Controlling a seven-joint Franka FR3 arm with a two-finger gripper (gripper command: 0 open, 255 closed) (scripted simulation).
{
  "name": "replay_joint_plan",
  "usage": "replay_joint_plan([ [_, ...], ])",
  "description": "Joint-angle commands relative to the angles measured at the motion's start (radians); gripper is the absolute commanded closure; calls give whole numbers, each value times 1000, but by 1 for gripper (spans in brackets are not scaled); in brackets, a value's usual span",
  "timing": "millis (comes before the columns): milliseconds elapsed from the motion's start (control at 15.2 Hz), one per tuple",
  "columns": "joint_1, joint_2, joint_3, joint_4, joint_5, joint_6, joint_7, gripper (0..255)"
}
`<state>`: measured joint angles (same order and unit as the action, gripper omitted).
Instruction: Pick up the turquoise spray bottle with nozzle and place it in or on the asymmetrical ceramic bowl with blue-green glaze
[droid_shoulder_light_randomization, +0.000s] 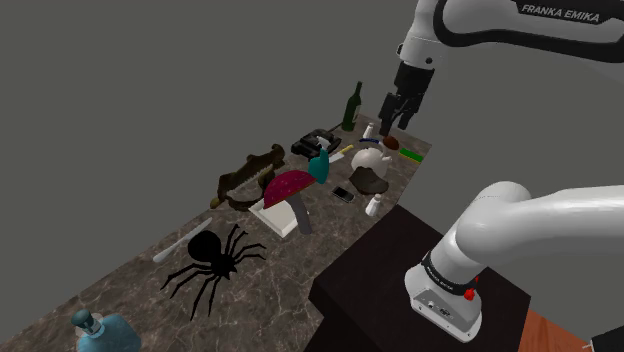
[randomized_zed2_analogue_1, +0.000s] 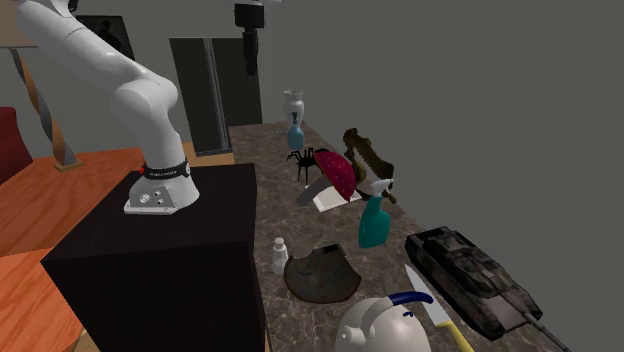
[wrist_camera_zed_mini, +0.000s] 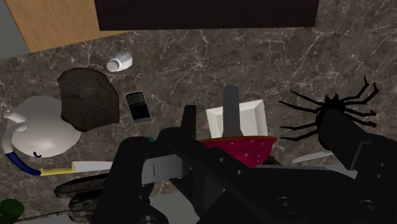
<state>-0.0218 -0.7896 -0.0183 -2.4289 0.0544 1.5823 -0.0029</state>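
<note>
Hand (droid_shoulder_light_randomization: 396, 126) hangs high over the tabletop (droid_shoulder_light_randomization: 285, 290), fingers apart, gripping nothing. In the shoulder view we see the turquoise spray bottle (droid_shoulder_light_randomization: 320, 163) upright on the tabletop, at 8 o'clock of the hand and well apart from it. The bowl (droid_shoulder_light_randomization: 372, 182), dark brown here, sits at 4 o'clock of the spray bottle, near it, not touching.

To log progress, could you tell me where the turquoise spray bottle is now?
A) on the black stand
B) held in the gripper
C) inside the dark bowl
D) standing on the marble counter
D: the spray bottle stands upright on the counter, apart from the bowl, the gripper high above.
</note>
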Motion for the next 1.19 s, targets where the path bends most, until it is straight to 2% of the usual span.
replay_joint_plan([
  [0, 0, 0, 0, 0, 0, 0, 0, 0],
  [528, -21, 235, -65, -5, -49, 249, -96, 0],
  [1122, -34, 559, -129, 97, -59, 482, -200, 0],
])
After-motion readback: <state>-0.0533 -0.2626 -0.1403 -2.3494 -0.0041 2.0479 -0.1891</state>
